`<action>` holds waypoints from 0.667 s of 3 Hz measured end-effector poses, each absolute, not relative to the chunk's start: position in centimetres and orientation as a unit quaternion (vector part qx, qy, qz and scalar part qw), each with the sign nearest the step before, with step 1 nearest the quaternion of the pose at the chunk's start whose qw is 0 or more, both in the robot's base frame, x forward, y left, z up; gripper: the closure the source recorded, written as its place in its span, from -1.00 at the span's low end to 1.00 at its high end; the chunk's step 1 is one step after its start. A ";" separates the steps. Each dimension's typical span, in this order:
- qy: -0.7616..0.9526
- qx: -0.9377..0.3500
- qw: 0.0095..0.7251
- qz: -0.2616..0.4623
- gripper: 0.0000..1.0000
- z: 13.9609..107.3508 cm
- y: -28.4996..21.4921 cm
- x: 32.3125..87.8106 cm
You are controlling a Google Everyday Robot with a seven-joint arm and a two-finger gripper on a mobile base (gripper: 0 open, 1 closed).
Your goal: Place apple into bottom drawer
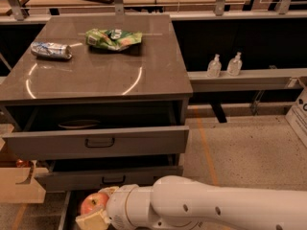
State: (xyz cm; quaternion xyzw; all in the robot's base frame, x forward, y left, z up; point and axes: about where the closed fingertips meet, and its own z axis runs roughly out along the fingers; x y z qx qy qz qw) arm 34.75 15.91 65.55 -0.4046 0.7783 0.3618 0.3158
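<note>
The red apple with yellow patches sits between my gripper's pale fingers at the bottom left of the camera view. The gripper is shut on the apple and holds it over the pulled-out bottom drawer. Only the drawer's thin left wall and a strip of dark floor show. My white arm hides the rest of the drawer.
Two grey drawers with black handles, the upper and the lower, stand pulled out above the apple. A green snack bag and a silver can lie on the table top. A cardboard box stands at the left.
</note>
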 end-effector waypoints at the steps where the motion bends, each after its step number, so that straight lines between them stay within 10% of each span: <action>1: 0.795 -0.395 0.320 0.331 1.00 62.3 14.2 34.4; 2: 0.806 -0.386 0.329 0.305 1.00 58.8 11.4 35.0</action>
